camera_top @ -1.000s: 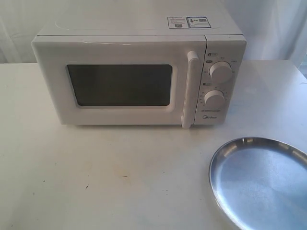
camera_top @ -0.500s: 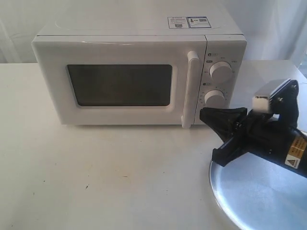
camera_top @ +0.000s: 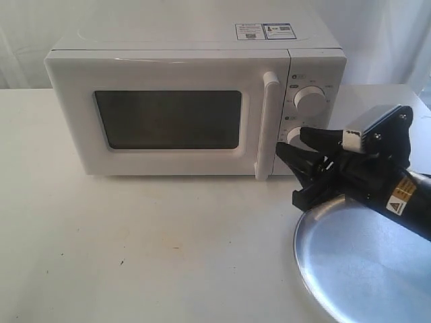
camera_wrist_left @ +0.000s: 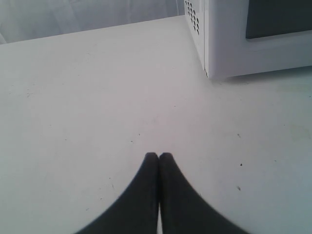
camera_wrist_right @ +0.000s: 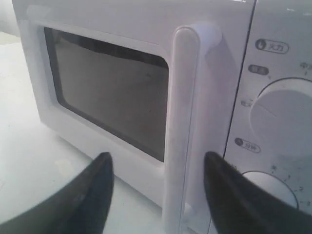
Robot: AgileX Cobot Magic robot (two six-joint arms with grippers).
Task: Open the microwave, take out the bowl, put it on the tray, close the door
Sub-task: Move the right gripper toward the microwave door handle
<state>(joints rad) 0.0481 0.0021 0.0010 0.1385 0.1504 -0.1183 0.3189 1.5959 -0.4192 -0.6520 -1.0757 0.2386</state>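
Progress: 0 of 4 steps done by my read; I'm lining up for step 1, the opening.
Door [camera_top: 74, 114]: shut flush on the microwave [camera_top: 182, 47], no gap showing.
Right gripper [camera_top: 291, 171]: jaws wide and empty, just in front of the handle [camera_top: 267, 128]. In my right wrist view the bar sits between the 2 fingers. I can't tell if either one touches it.
Left gripper [camera_wrist_left: 159, 156]: fingers pressed together, holding nothing, well above the table [camera_top: 135, 242] and well back from the microwave.
Bowl: not visible in any view. The window is dark, so I assume it's inside.
Tray [camera_top: 357, 269]: on the table at front right, partly under my right arm, nothing resting on it that I can see.
Left to do: close on the handle and swing the door open, lift the bowl out, set it on the tray, shut the door.
Watch: handle is close to the knobs, so I want the fingers around the bar only.
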